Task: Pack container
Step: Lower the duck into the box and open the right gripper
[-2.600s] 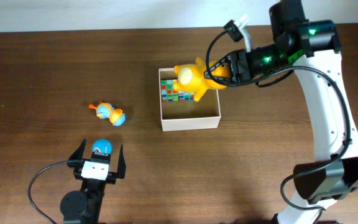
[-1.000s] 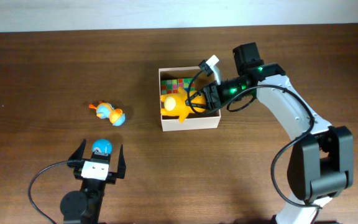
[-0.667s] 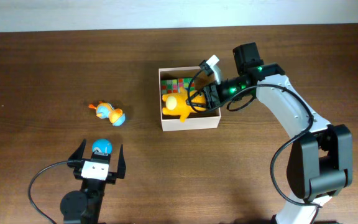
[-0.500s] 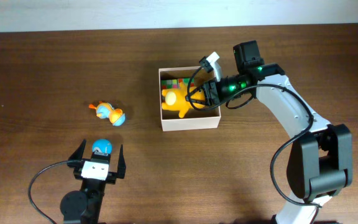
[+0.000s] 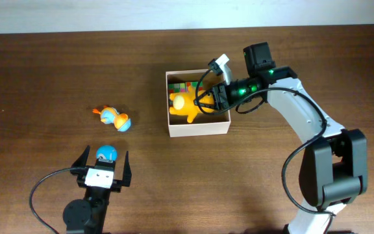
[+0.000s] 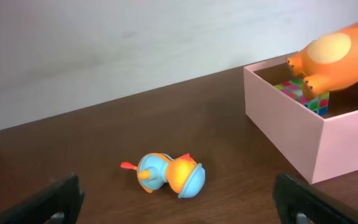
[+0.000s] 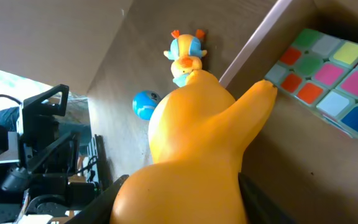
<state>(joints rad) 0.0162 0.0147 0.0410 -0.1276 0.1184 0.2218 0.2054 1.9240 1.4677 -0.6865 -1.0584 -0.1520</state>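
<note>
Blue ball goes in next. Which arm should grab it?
Left. The left gripper is open, and the overhead view shows the blue ball between its fingers. The right gripper is shut on the yellow toy over the container.

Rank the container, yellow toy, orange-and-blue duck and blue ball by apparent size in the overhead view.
1. container, by far the largest
2. yellow toy, which is held over it
3. orange-and-blue duck
4. blue ball, the smallest
</note>
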